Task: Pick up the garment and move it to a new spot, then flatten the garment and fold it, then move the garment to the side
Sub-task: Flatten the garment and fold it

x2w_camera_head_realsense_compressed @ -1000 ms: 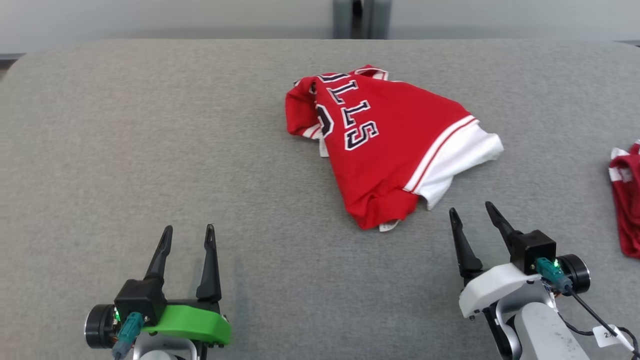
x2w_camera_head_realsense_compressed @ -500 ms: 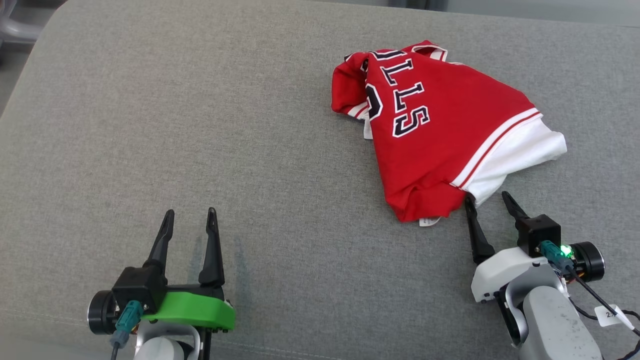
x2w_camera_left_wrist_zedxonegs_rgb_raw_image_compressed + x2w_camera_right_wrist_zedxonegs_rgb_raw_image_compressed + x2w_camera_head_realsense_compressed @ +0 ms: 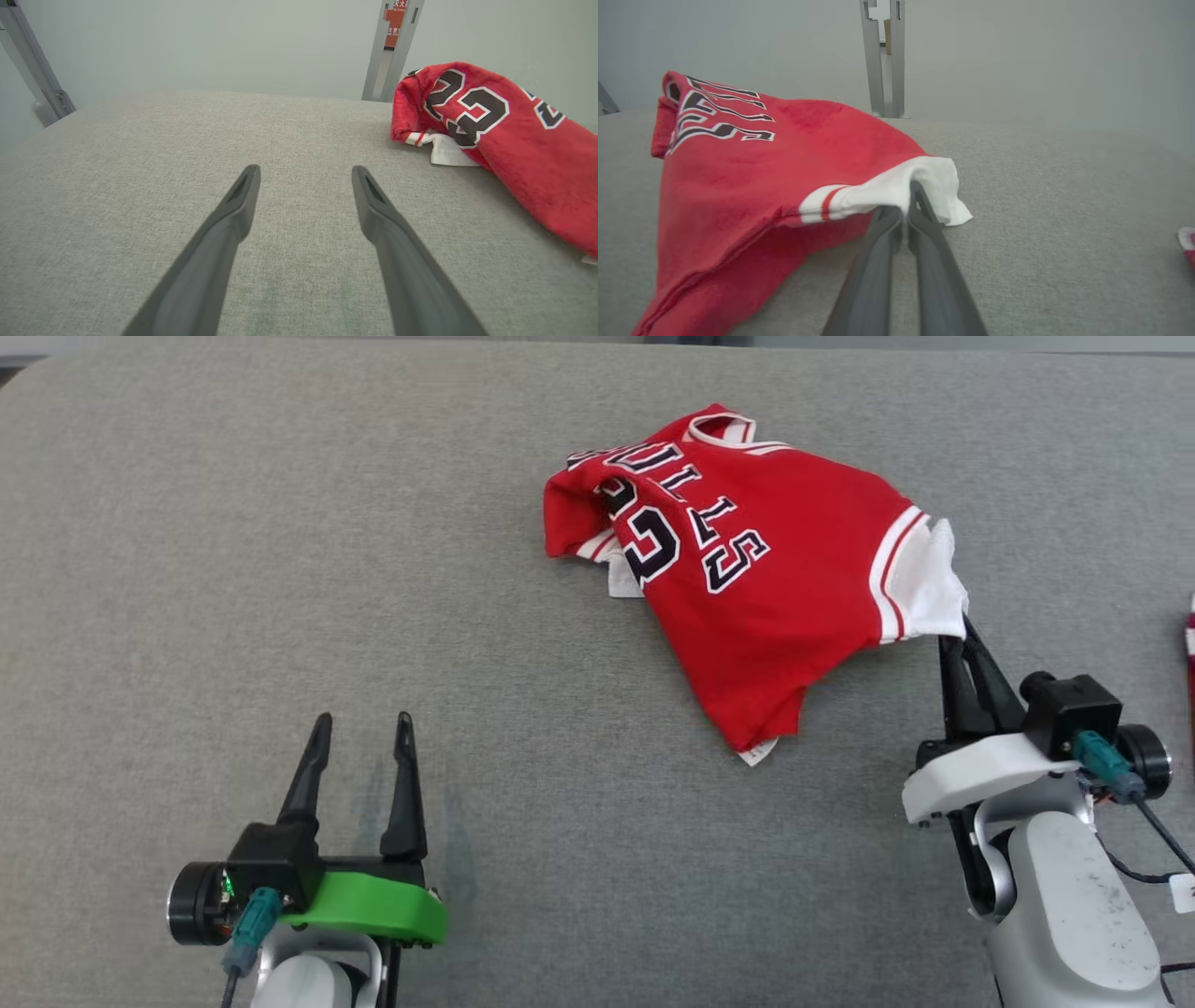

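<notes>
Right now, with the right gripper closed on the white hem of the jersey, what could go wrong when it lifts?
1. The right gripper pinches only the edge of the white hem, so the cloth may slip out on lifting.
2. The jersey lies bunched, and the left gripper sits open, apart from it; a one-corner lift may leave it twisted.
3. Another red garment lies off to the right; carrying that way could tangle them.
</notes>
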### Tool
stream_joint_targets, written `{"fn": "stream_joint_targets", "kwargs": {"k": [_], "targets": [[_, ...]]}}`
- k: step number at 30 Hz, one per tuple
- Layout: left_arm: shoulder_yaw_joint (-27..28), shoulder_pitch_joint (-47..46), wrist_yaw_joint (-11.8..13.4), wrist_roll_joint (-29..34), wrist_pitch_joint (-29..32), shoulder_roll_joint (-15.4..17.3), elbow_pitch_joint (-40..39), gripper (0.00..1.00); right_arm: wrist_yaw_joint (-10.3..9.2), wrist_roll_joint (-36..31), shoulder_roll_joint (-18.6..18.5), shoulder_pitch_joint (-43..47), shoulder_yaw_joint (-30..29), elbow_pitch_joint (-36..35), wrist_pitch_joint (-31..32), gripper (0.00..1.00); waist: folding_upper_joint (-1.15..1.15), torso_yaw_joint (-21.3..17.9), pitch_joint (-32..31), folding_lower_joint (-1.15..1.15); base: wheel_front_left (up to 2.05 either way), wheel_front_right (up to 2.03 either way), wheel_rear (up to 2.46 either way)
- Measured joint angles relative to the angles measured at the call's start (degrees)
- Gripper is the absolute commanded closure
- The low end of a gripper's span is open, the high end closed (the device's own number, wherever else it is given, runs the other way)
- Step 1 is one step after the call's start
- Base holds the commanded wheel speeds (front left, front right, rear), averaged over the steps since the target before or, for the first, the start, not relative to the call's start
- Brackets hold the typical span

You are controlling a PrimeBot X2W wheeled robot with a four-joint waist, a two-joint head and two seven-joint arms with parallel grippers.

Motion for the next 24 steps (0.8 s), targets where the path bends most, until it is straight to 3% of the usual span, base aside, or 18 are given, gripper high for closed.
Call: {"fn": "stream_joint_targets", "kwargs": {"k": [7,12,13,14,15,24], "targets": [[-2.9,-0.2,-0.2,0.0,0.0,0.0,0.9,0.00,0.00,-4.6,-0.2,2.6,-3.1,-7.7,0.0,1.00,0.00,-5.5,-1.6,0.00,0.00,0.00,0.00],[-5.3,-1.3,-0.6,-0.1,0.0,0.0,1.7,0.00,0.00,-7.5,-0.6,5.7,-5.4,-5.6,0.0,1.00,0.00,-9.0,-2.4,0.00,0.00,0.00,0.00],[-5.8,-1.3,-0.7,-0.2,0.0,0.0,1.8,0.00,0.00,-8.0,-0.5,6.6,-5.6,-4.0,0.0,0.82,0.00,-9.7,-2.6,0.00,0.00,0.00,0.00],[-6.3,-1.3,-0.9,-0.2,0.0,0.0,2.1,0.00,0.00,-8.3,-0.4,7.5,-5.5,-2.7,0.0,0.56,0.00,-10.2,-2.7,0.00,0.00,0.00,0.00],[-6.7,-1.4,-1.0,-0.2,0.0,0.0,2.3,0.00,0.00,-8.7,-0.4,7.7,-5.3,-1.8,0.0,0.00,0.00,-10.7,-2.8,0.00,0.00,0.00,0.00],[-10.5,-4.1,-3.3,-0.5,0.0,-0.1,8.3,0.00,0.00,-6.2,0.0,7.9,-1.4,-3.0,0.0,0.00,0.00,-13.8,-1.5,0.00,0.00,0.00,0.00]]}}
